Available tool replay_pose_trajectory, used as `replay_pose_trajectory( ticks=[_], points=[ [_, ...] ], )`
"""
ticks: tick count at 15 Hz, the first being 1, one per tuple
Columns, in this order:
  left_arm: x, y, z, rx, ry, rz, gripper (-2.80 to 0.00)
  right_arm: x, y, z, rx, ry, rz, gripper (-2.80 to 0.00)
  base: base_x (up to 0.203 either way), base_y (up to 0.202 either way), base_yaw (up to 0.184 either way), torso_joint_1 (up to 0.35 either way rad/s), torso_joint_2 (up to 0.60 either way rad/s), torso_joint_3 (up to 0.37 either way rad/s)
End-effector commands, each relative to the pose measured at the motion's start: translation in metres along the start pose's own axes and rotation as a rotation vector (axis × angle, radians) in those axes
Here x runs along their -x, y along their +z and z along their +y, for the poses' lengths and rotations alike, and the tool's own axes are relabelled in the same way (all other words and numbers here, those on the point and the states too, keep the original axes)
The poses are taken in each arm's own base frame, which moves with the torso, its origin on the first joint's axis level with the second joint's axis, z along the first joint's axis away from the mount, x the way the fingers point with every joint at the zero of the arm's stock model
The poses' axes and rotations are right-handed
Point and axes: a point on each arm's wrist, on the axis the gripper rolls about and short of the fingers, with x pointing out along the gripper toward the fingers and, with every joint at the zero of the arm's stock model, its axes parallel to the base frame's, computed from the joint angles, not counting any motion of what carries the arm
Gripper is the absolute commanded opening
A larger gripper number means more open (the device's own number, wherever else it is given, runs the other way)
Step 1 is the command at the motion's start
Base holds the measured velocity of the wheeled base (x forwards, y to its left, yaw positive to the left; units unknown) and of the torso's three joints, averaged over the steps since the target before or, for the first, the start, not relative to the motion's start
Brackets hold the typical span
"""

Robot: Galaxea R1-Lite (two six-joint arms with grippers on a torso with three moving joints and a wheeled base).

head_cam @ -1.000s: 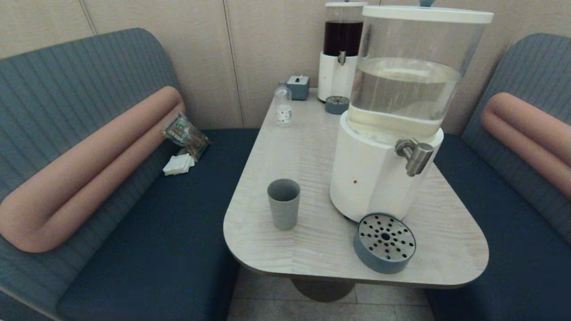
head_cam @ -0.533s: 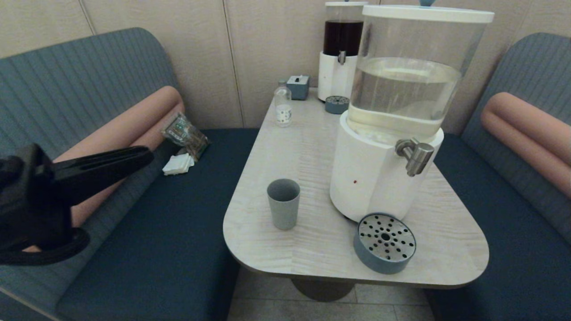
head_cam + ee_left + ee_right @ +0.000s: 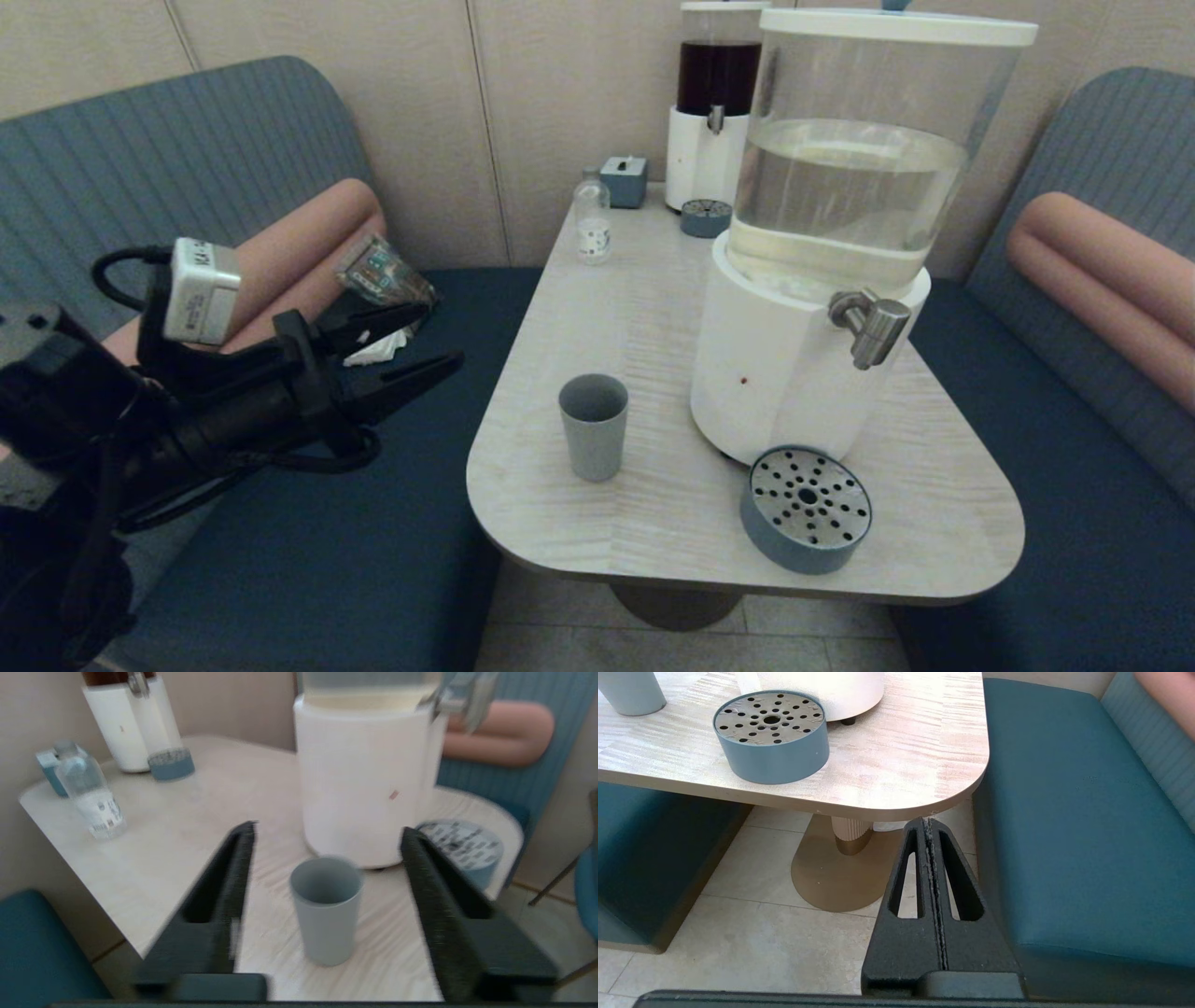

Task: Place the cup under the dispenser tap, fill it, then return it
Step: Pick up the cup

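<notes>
The cup [image 3: 594,426] stands upright and empty on the desk [image 3: 653,308], near the front-left edge, well apart from any finger.

Left to right:

- Left end effector [image 3: 425,343] — held over the blue bench seat [image 3: 373,523], left of the desk, fingers spread wide and pointed toward the cup. In the left wrist view the cup [image 3: 326,909] sits between the two fingers [image 3: 229,882] with clear space on both sides; no contact.
- Small clear bottle [image 3: 592,223] — upright at the far left of the desk, with a small blue-grey box [image 3: 624,181] just behind it.
- Dark-liquid dispenser [image 3: 714,103] — at the far end of the desk, a small drip tray [image 3: 705,218] at its foot.
- Large dispenser [image 3: 822,252] — white base, tank holding clear liquid, just right of the cup. The dispenser tap [image 3: 870,324] projects from the base on its right front, spout turned down.
- Round perforated drip tray [image 3: 806,508] — on the desk below the tap, nothing standing on it.
- Right end effector [image 3: 930,828] — low beside the desk's front-right corner, above the floor, fingers pressed together and holding nothing.
</notes>
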Motion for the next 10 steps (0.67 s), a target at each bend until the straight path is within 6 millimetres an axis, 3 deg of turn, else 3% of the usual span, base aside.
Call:
replay_pose_trajectory(
  ticks=[1, 6, 10],
  points=[
    [-0.013, -0.038, 0.013, 0.060, -0.012, 0.060, 0.00, 0.000, 0.000, 0.000, 0.000, 0.000, 0.000, -2.80, 0.000, 0.000, 0.000, 0.000, 0.00, 0.000],
    [-0.021, -0.092, 0.014, 0.140, -0.187, 0.148, 0.00, 0.000, 0.000, 0.000, 0.000, 0.000, 0.000, -2.80, 0.000, 0.000, 0.000, 0.000, 0.00, 0.000],
    [-0.030, -0.122, 0.018, 0.163, -0.300, 0.165, 0.00, 0.000, 0.000, 0.000, 0.001, 0.000, 0.000, -2.80, 0.000, 0.000, 0.000, 0.000, 0.00, 0.000]
  ],
)
